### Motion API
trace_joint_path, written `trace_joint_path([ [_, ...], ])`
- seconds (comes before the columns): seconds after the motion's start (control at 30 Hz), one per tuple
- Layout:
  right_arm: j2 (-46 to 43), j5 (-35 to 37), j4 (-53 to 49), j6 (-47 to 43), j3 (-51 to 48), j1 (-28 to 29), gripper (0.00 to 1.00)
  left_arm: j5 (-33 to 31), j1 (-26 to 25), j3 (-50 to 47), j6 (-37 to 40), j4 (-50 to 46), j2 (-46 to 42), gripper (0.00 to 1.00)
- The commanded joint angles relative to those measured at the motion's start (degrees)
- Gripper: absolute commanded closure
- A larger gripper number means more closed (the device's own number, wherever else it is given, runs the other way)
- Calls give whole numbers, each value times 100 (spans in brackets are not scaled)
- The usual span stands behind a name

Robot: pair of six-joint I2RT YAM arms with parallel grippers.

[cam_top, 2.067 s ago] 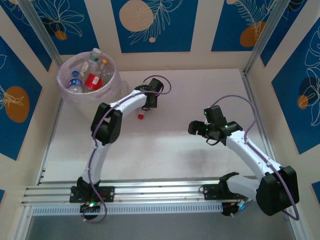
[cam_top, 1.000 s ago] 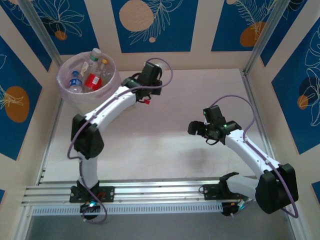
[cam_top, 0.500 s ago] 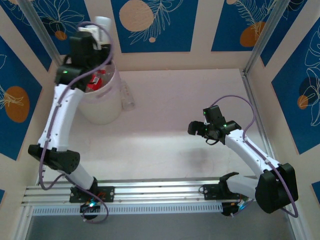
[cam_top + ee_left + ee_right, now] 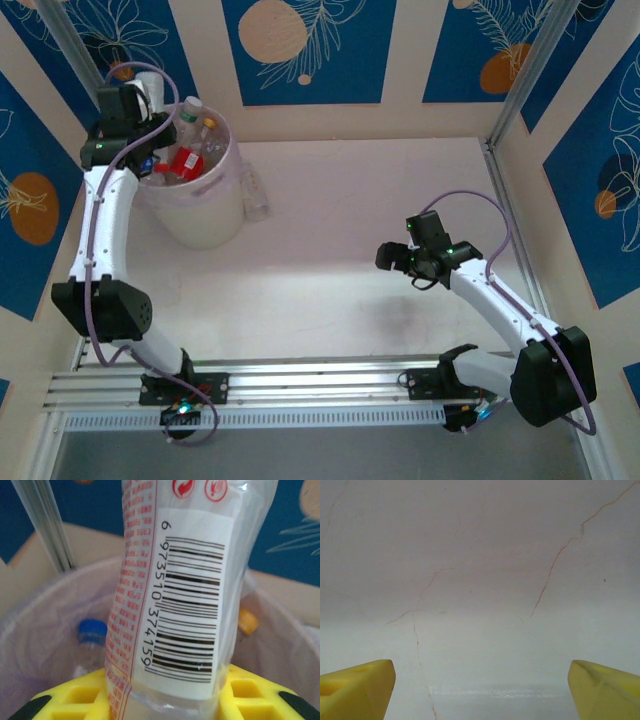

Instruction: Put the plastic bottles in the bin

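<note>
Above the bin (image 4: 35, 630), bottle (image 4: 137, 580) barcode (image 4: 190, 610) reads 6973510374159.

bin (image 4: 205, 215) and loose bottle (image 4: 256, 196) crowd far-left corner, table (image 4: 350, 190) middle open

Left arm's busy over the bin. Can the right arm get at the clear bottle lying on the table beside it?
Probably, at a stretch. The right arm's fingers are open and empty, and bare table lies between them and the bottle, which rests just right of the bin.
</note>
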Motion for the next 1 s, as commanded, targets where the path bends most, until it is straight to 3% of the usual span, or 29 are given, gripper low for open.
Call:
trace_joint_path([
  [0.0, -5, -36, -57, -26, 163, -1, 10, 260, 53, -462, -357, 402, -175, 65],
  [0.23, 209, -114, 23, -66, 264, 12, 10, 120, 54, -1239, -333, 541, -441, 60],
  [0.5, 250, -101, 16, -83, 312, 31, 10, 280, 112, -749, 8, 245, -380, 19],
  [0.63, 214, -106, 27, -29, 254, 46, 10, 209, 241, -184, 137, 56, -214, 6],
  [0.77, 163, -89, 37, 9, 178, 65, 10, 74, 401, 179, 159, -5, -14, 12],
  [0.97, 94, -58, 31, 30, 112, 73, 10, 141, 440, 19, 63, -12, 195, 42],
])
